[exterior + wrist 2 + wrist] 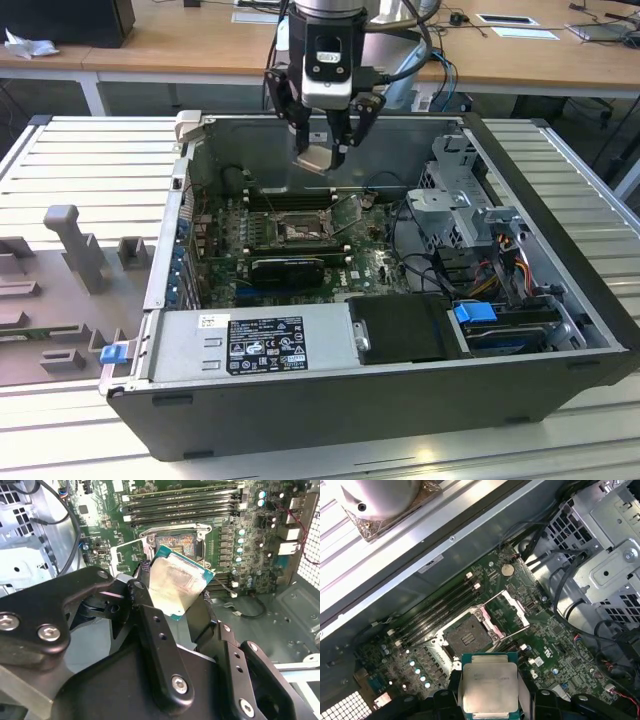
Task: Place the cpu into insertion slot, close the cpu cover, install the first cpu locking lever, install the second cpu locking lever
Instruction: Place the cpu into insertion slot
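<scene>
While the fingers [155,635] clench the cpu [318,158], the insertion slot [297,232] lies bare at its six o'clock in the exterior view. The cpu cover [345,212] stands raised.

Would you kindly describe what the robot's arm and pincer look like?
The arm ends in a silvery-grey round wrist. The pincer has a black body with a pale front panel and black jointed fingers fastened by silver screws. Black cables loop beside the wrist.

Open PC case [330,410] w/ PSU [250,340], RAM sticks [182,500], drive cage [460,200]; grey fixture [75,240] at the exterior view's left
</scene>
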Robot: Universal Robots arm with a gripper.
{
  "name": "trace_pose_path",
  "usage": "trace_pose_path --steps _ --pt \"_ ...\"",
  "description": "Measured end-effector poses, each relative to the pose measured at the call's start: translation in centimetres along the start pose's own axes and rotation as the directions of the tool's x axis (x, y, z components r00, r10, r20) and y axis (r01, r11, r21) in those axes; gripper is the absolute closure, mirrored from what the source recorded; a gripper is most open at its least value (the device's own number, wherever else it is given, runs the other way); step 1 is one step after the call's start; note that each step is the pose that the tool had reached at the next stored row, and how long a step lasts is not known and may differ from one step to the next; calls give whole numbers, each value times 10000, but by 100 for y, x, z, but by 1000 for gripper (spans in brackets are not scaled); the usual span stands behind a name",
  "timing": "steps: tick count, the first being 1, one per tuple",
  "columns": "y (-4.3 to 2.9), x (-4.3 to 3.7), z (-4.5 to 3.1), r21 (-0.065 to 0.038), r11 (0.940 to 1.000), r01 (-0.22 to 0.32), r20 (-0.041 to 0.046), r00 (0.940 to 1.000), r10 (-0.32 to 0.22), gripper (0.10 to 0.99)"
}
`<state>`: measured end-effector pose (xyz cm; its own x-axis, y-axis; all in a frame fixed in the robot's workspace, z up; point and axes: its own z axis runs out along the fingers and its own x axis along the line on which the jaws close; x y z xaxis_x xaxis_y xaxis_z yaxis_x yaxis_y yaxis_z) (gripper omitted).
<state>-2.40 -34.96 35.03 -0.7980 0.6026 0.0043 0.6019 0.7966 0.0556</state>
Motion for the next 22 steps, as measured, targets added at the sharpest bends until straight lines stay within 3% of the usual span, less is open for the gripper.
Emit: trace_pose_path --steps 5,12,18,22 --pt "-1 0 10 21 9991 -414 40 9991 414 553" --pt "-1 0 19 13 9908 -1354 93 9907 1354 553" --pt "-2 0 35 3 9791 -2034 131 9790 2034 553" --pt "-3 0 41 -9 9629 -2700 167 9627 2700 553"
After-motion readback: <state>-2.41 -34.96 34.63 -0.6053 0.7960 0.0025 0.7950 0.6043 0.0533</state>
